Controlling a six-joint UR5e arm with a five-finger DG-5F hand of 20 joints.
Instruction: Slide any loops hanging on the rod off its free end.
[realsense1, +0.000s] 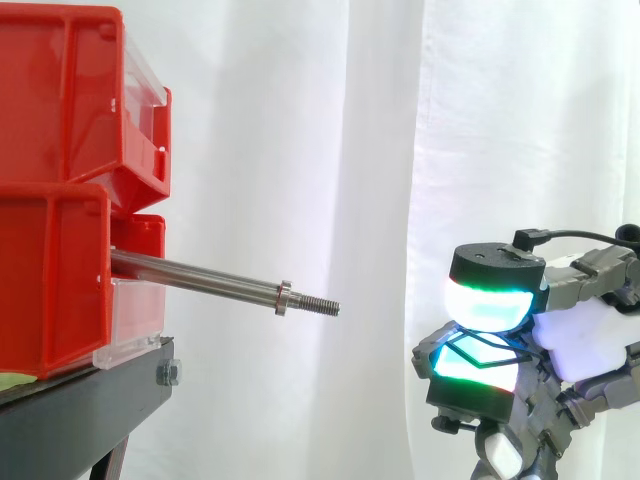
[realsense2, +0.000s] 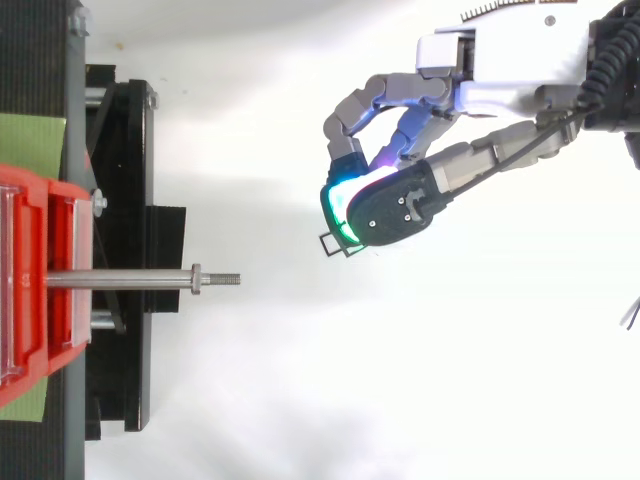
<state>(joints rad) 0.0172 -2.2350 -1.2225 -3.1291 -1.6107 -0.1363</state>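
A steel rod (realsense1: 200, 279) sticks out sloping slightly down from between the red bins (realsense1: 55, 190) and ends in a collar and a threaded tip; nothing hangs on it. In the top view the rod (realsense2: 130, 280) points right from the bins. My hand (realsense2: 400, 205) hovers to the right of the free end, well apart from it and, in the side view, a little lower (realsense1: 590, 335). Its fingers are curled, with glowing pads (realsense1: 488, 305) pressed together on a thin dark loop (realsense2: 333, 243) that pokes out from the fingertips toward the rod.
The red bins are stacked on a black stand (realsense2: 120, 200) at the left, with a clear plastic front (realsense1: 135, 330) under the rod. A white curtain (realsense1: 380, 150) hangs behind. Open space lies between the rod tip and the hand.
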